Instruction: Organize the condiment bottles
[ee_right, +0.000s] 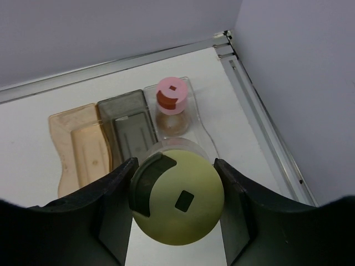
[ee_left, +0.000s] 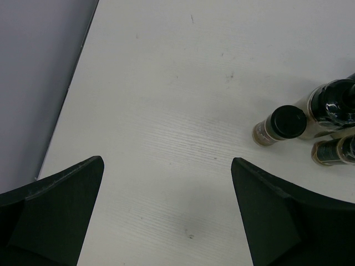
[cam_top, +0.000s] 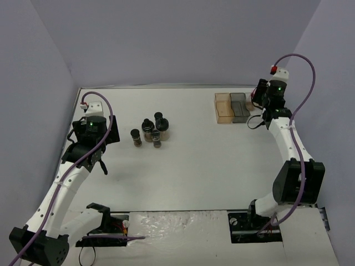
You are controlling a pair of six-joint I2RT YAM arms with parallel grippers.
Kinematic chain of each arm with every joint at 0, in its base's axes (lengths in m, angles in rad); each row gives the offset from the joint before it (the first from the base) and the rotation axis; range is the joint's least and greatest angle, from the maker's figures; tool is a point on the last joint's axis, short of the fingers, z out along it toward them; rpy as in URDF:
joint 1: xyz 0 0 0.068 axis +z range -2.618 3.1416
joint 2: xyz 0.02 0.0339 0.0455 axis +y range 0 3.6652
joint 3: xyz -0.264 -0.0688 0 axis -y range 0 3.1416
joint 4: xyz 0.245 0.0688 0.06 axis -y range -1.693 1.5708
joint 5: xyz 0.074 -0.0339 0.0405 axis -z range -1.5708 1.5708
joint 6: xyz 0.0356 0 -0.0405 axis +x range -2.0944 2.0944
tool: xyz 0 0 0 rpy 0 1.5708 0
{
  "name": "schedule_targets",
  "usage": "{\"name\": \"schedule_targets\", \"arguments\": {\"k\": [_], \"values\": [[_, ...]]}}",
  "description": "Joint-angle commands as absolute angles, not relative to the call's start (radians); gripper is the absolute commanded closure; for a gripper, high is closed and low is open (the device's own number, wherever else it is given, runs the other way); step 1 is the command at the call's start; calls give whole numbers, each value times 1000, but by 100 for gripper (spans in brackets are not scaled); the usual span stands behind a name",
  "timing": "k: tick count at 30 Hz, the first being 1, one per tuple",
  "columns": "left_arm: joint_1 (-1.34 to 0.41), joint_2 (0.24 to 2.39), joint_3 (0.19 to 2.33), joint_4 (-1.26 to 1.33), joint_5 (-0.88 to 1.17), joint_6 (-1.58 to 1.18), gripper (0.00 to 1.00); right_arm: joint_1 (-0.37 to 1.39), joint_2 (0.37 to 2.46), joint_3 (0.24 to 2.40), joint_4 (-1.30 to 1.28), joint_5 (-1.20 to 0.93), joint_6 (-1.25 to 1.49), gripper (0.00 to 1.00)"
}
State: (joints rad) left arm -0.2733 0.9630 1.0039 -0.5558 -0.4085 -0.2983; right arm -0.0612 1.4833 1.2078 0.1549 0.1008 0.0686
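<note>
My right gripper (ee_right: 176,191) is shut on the yellow-capped condiment bottle (ee_right: 178,199), with a finger on each side of the cap. It is held in the air near the tray's clear compartment (ee_right: 195,119). A pink-capped bottle (ee_right: 171,98) stands upright farther back in that compartment. Several black-capped bottles (cam_top: 150,132) stand grouped at centre-left of the table. My left gripper (ee_left: 166,210) hangs open over bare table just left of them, with nothing between its fingers. The nearest black-capped bottle (ee_left: 286,124) shows at the right of the left wrist view.
The tray (cam_top: 232,107) sits at the back right near the wall, with an amber compartment (ee_right: 77,145) and a grey one (ee_right: 127,126) holding no bottles. The table's metal edge rail (ee_right: 260,119) runs close along the tray's right side. The left wall (ee_left: 39,72) is close to my left gripper.
</note>
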Motion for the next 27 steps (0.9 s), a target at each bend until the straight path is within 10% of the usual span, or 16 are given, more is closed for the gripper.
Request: {"name": "schedule_targets", "arguments": {"k": [1,27], "values": [[-267,966,1039,-503,-411,-288,3,-112,1592,1286,215,109,80,76],[-255,1029,1035,-502,-392,-285,3,-161,1980,1446,354,45,56,72]]}}
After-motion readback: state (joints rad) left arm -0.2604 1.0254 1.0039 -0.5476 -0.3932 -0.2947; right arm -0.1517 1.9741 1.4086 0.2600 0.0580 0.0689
